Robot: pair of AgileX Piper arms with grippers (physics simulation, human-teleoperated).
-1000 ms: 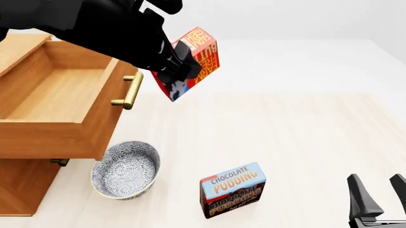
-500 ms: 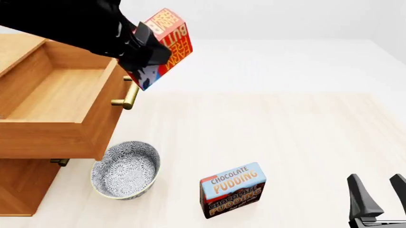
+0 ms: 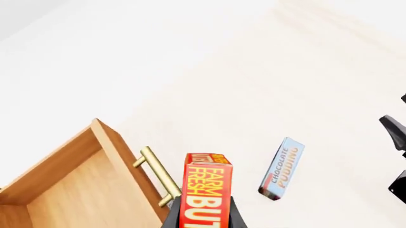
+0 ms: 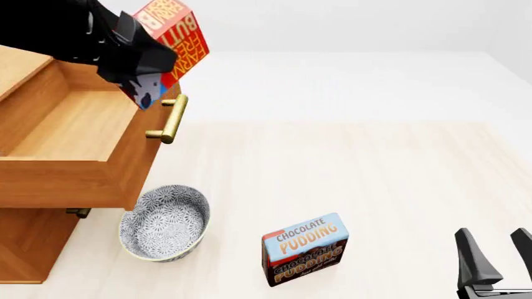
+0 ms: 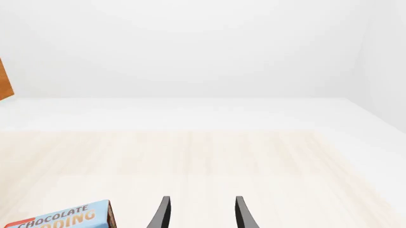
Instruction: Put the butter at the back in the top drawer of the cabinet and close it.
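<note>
The butter (image 4: 171, 43), a red box with yellow and white lettering, hangs tilted in the air above the front right corner of the open top drawer (image 4: 79, 134). My left gripper (image 4: 141, 65) is shut on it; in the left wrist view the butter (image 3: 206, 190) fills the space between the fingers, above the drawer's brass handle (image 3: 159, 176). The drawer of the light brown cabinet (image 4: 25, 243) is pulled out and holds nothing. Down at the table's near right, my right gripper (image 4: 497, 256) stands open with nothing between its fingers (image 5: 163, 213).
A blue-and-brown Chocolate Pudding box (image 4: 304, 248) stands upright at the front centre. A patterned grey bowl (image 4: 164, 223) sits under the open drawer's front corner. The brass handle (image 4: 171, 119) juts out toward the table's middle.
My left gripper has carried the butter left and upward, from beside the drawer's handle to above the drawer's front right corner. The right gripper has stayed still.
</note>
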